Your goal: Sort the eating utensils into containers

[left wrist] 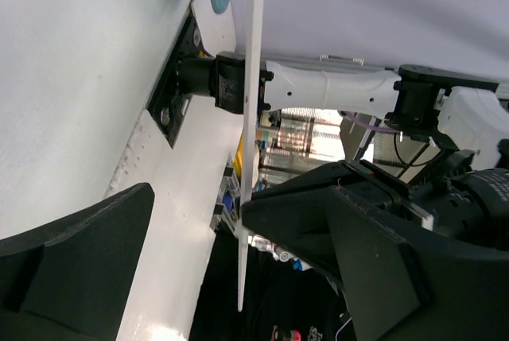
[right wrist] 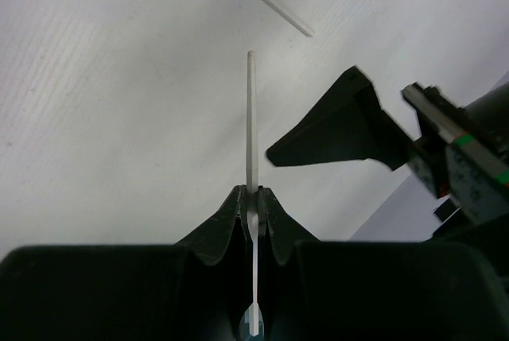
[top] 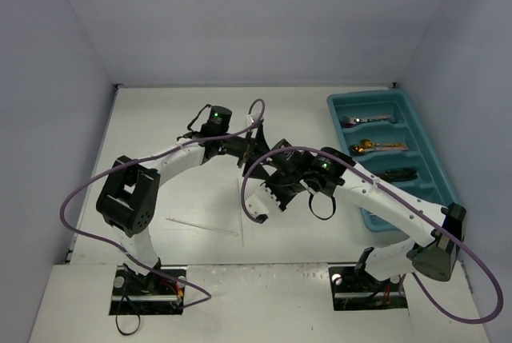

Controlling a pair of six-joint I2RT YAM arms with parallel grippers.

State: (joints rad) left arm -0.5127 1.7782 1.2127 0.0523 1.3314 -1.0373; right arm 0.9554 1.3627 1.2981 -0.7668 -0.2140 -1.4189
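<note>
Even, bright overhead light; soft shadows under the arms (top: 384,199) on the table (top: 200,119). Wrist views: near fingers (right wrist: 227,226) dark and blurred, white stick (right wrist: 251,118) sharp

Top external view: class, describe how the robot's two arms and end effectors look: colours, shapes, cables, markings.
The left arm and right arm are white tubes with bulky black joints. A purple cable loops along each, and a green light glows near each wrist. The left end effector and right end effector have matte black wedge fingers.
</note>
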